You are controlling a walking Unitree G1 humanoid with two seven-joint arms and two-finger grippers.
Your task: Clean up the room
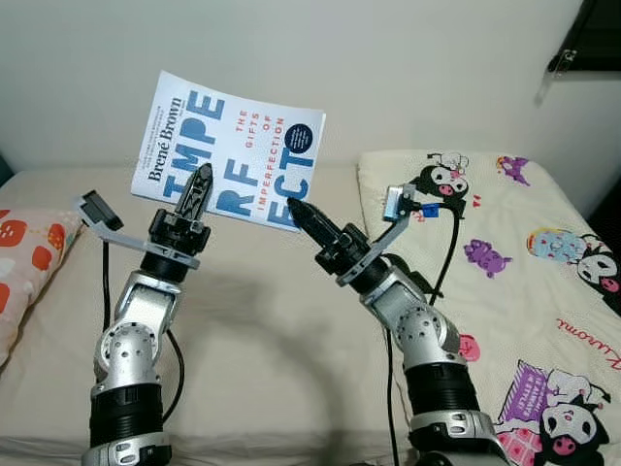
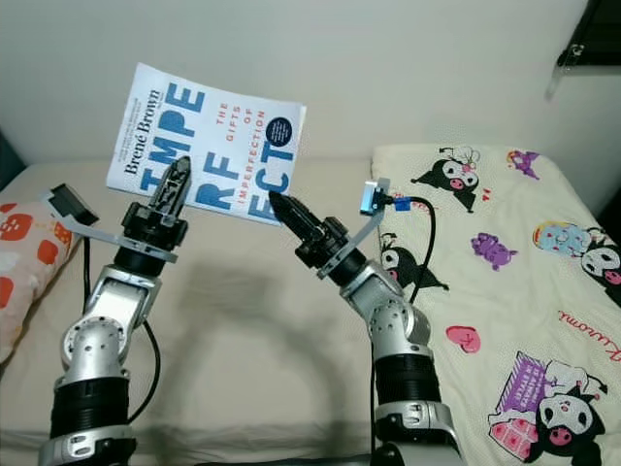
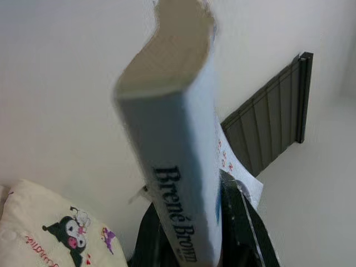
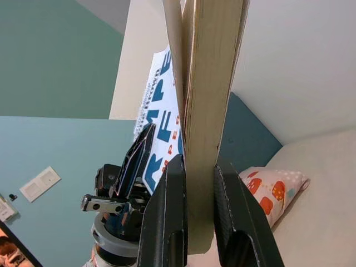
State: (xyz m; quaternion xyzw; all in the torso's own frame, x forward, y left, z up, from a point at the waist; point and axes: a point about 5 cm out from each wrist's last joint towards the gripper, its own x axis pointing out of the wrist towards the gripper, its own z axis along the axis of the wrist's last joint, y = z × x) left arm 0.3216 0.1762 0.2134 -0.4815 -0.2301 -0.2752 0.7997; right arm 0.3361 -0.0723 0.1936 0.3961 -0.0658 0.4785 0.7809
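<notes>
While raised over bed, left end effector and right end effector both clamp book.

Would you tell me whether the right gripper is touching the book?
Touching: in the right wrist view, the right gripper has one black finger pressed on each side of the book.

Both silver arms are raised over the bed, elbows bent. The left gripper points up at a slant, its black fingers clamped on the lower spine edge of the book. The right gripper reaches up and to the left, fingers pinching the book's bottom corner (pages sandwiched between them). Each wrist carries a small camera bracket.
</notes>
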